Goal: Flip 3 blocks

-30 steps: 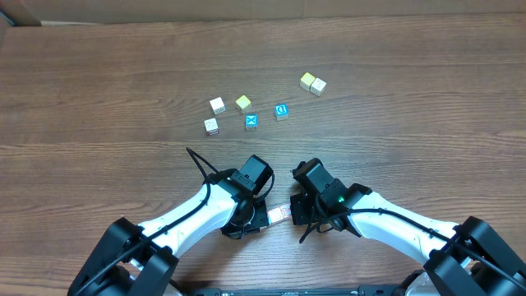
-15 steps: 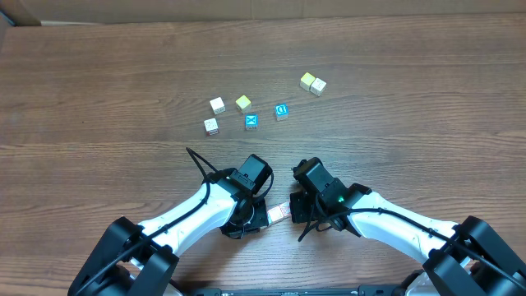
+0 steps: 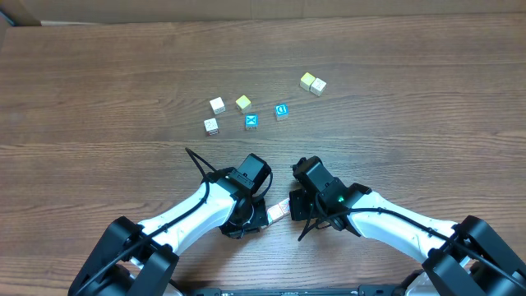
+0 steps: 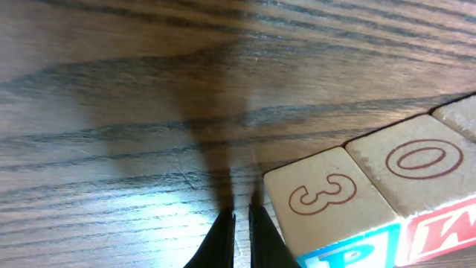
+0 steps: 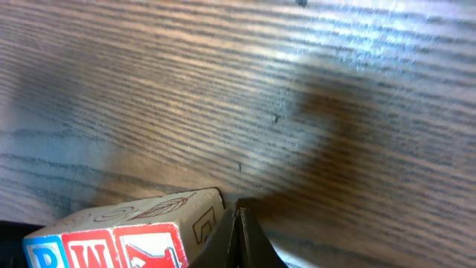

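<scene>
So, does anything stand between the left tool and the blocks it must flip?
Nothing visible does. The shut left tool is close beside the block marked 3, with only table surface between them.

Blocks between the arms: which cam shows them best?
Left wrist: the blocks fill the corner, tops reading 3 and 0. Right wrist catches only a bottom-edge slice; overhead shows a sliver between the arms.
</scene>
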